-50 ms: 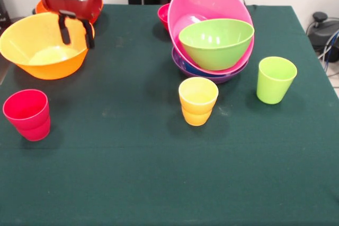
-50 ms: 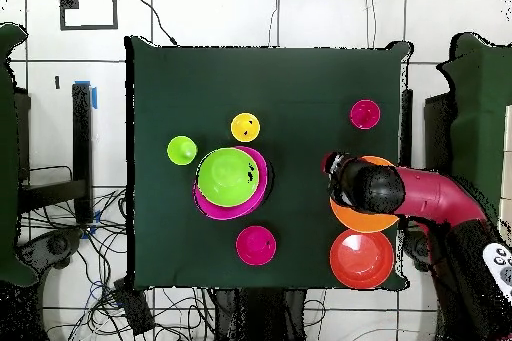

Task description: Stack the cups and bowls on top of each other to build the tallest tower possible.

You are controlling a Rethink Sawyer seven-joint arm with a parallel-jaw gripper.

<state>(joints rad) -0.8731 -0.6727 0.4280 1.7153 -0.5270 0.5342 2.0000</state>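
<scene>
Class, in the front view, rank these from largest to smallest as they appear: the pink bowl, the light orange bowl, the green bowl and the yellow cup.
1. pink bowl, though tilted and partly covered
2. light orange bowl, close behind
3. green bowl
4. yellow cup, smallest despite sitting nearer the camera

Bowls [image 1: 216, 42] and 3 cups [image 1: 198, 100]: glossy smooth plastic. Table [image 1: 132, 157]: matt dark green cloth cover.

Glossy red wrist housing with silver band; black-fingered tool [image 1: 76, 30]
</scene>
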